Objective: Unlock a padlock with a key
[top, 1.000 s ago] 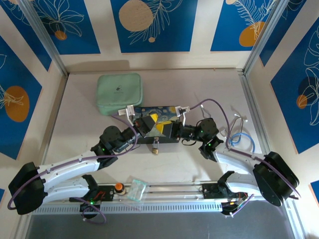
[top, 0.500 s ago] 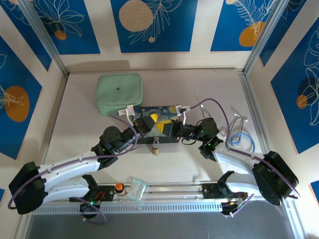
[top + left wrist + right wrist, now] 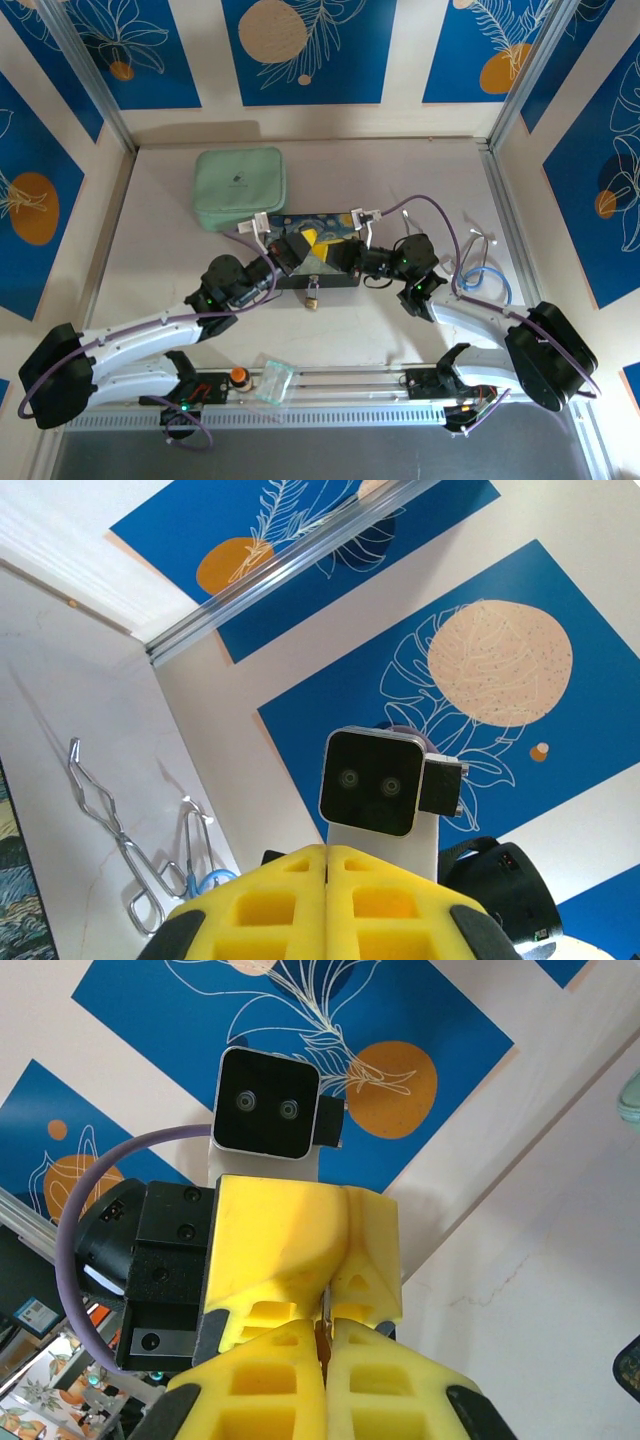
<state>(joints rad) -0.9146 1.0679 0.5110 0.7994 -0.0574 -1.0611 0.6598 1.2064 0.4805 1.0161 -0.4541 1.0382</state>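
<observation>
Left arm (image 3: 150,335) and right arm (image 3: 470,322): white shells, black joints.
A purple cable (image 3: 425,200) trails each; the left hand (image 3: 326,858) and right hand (image 3: 326,1345) have ribbed yellow fingers (image 3: 260,910).

I am looking down on a pale, marble-like table (image 3: 160,250). A mint-green zip pouch (image 3: 240,188) lies flat toward its far left, and a dark painted box (image 3: 325,222) sits close against the pouch's near right corner. The small brass padlock (image 3: 313,297) is at the box's near face, though I cannot tell whether it rests on the surface or hangs just clear of it. Well off to the right lie bent silver wire tongs (image 3: 478,243) with a blue loop (image 3: 490,283) just on my side of them. Along the near edge an orange knob (image 3: 239,376) sits just beside a clear plastic bag (image 3: 275,380).
</observation>
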